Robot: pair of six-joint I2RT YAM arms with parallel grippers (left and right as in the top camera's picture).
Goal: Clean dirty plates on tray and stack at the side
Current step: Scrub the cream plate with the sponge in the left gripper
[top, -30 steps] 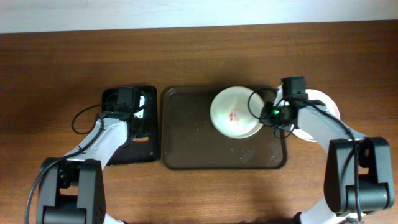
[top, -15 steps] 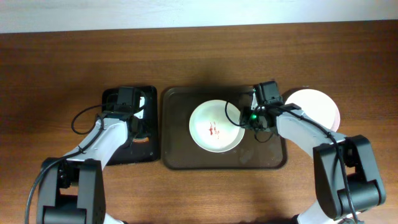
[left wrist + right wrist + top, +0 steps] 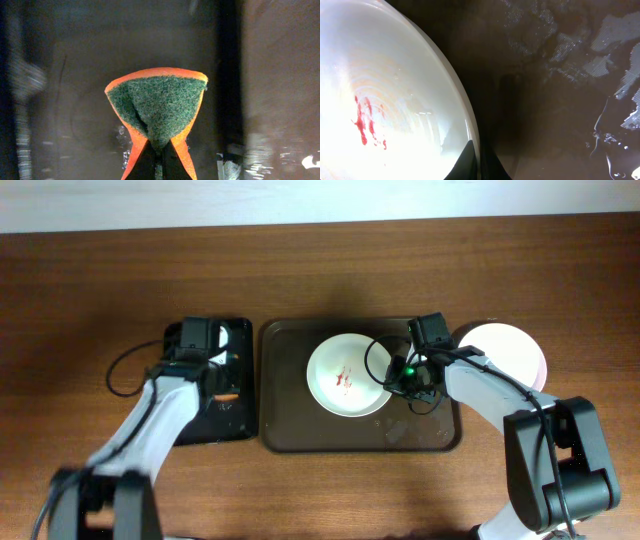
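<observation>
A white dirty plate [image 3: 348, 375] with red smears lies on the dark brown tray [image 3: 290, 420]. It fills the left of the right wrist view [image 3: 385, 100]. My right gripper [image 3: 393, 376] is shut on the plate's right rim [image 3: 477, 150]. A clean white plate [image 3: 510, 355] lies on the table right of the tray. My left gripper [image 3: 222, 392] is shut on an orange sponge with a green scrub face [image 3: 160, 107] and holds it over the black tray [image 3: 200, 425] at the left. The sponge shows as an orange spot in the overhead view [image 3: 229, 395].
The brown tray's floor shows wet patches right of the plate [image 3: 615, 45]. The black tray's floor is wet too [image 3: 75, 125]. Bare wooden table [image 3: 320, 270] surrounds both trays. Cables loop beside each arm.
The right gripper drew the dirty plate left to the tray's middle, then held it there. The left arm shifted and now holds the sponge a little higher over the black tray.
</observation>
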